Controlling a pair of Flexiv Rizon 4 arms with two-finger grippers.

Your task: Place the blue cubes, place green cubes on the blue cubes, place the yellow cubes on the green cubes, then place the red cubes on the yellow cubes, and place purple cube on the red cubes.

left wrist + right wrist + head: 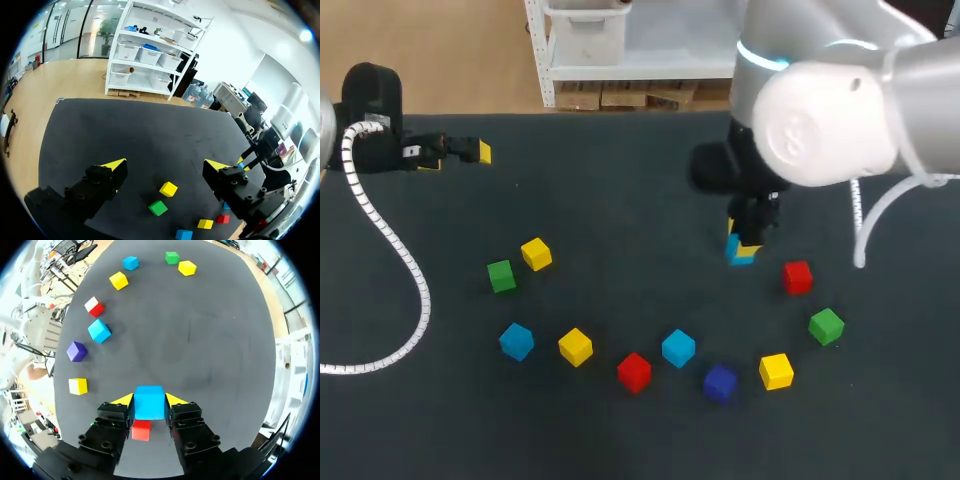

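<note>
My right gripper [744, 240] is shut on a blue cube [739, 254], low over the right middle of the black table. In the right wrist view the blue cube [149, 402] fills the gap between both yellow tips of the right gripper [149, 399], and a red cube [141, 430] lies on the table beneath it. My left gripper [470, 152] hangs open and empty at the far left. In its own view the left gripper [167, 167] has a yellow cube [168, 189] and a green cube [158, 207] on the table below it.
Loose cubes lie in an arc near the front: green [501, 275], yellow [536, 254], blue [516, 341], yellow [575, 347], red [634, 372], blue [678, 348], purple [720, 382], yellow [776, 371], green [826, 326], red [797, 277]. A white cable [405, 270] loops at the left.
</note>
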